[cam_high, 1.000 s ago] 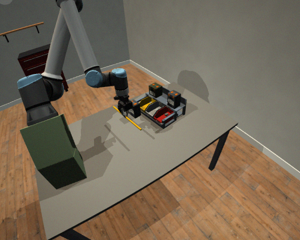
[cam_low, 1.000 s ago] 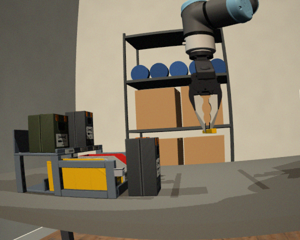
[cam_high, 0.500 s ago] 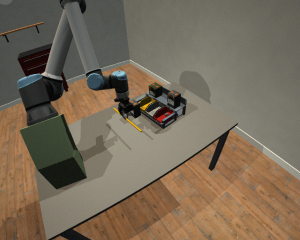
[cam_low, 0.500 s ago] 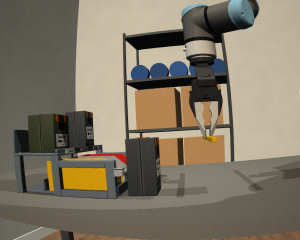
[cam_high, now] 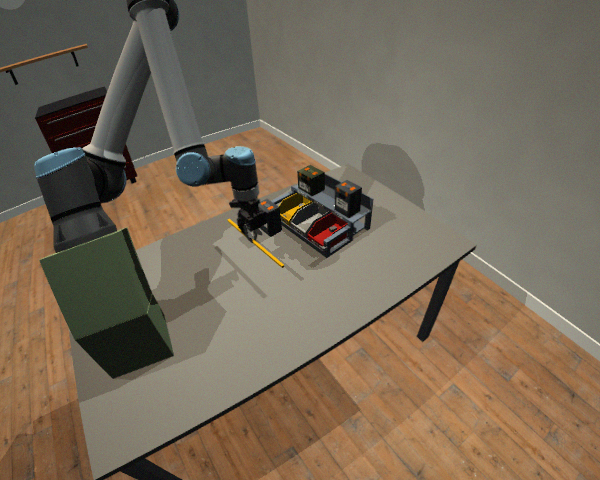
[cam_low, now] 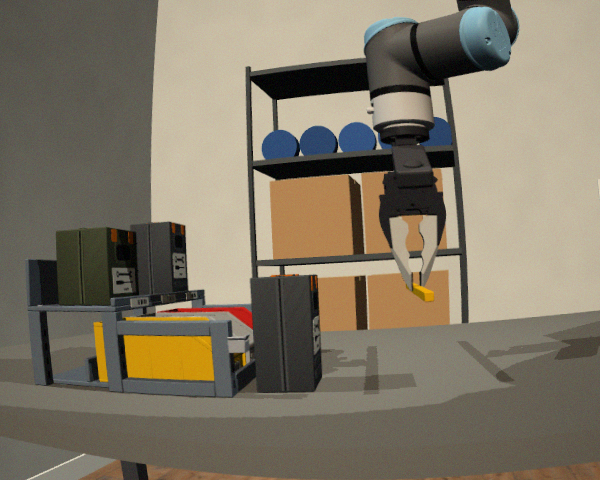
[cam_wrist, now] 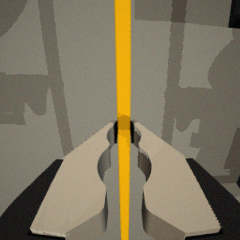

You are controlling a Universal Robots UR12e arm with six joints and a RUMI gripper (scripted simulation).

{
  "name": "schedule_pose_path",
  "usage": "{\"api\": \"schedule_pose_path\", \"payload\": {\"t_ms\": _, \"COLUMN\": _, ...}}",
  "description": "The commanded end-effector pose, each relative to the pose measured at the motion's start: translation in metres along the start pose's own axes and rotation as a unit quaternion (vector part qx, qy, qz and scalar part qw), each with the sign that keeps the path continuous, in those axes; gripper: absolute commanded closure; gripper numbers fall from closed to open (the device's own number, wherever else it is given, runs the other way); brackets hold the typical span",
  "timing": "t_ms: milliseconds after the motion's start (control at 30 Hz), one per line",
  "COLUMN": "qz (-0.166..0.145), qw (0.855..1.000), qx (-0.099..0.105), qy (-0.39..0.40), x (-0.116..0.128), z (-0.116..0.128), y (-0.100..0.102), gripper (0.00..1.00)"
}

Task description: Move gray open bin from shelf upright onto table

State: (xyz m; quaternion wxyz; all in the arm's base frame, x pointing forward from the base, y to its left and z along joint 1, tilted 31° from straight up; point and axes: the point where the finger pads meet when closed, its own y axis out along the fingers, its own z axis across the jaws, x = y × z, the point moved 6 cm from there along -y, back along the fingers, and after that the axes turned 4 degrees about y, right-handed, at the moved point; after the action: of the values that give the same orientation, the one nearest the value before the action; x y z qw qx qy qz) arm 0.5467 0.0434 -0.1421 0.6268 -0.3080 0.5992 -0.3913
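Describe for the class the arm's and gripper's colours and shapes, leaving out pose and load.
The arm has pale grey round tubes, dark grey joints and light blue end caps. The gripper has a black body and two beige tapered fingers with scalloped inner edges. No cables show.

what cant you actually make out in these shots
- Gray bin: its parts are too small in the top view; the exterior view hides it behind the yellow bin.
- Yellow bar in the gripper: both ends are cut off in the wrist view.
- Shelf: absent from the wrist view.
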Motion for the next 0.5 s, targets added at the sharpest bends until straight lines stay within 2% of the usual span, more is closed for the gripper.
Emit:
{"api": "schedule_pose_path", "payload": {"t_ms": 0, "qz": 0.0, "qw": 1.0, "qx": 0.001, "qy": 0.0, "x": 0.0, "z": 0.001, "y": 0.004, "gripper": 1.0}}
{"api": "schedule_pose_path", "payload": {"t_ms": 200, "qz": 0.0, "qw": 1.0, "qx": 0.001, "qy": 0.0, "x": 0.0, "z": 0.001, "y": 0.004, "gripper": 1.0}}
{"api": "schedule_pose_path", "payload": {"t_ms": 367, "qz": 0.0, "qw": 1.0, "qx": 0.001, "qy": 0.0, "x": 0.0, "z": 0.001, "y": 0.023, "gripper": 1.0}}
{"api": "schedule_pose_path", "payload": {"t_ms": 467, "qz": 0.0, "qw": 1.0, "qx": 0.001, "qy": 0.0, "x": 0.0, "z": 0.001, "y": 0.023, "gripper": 1.0}}
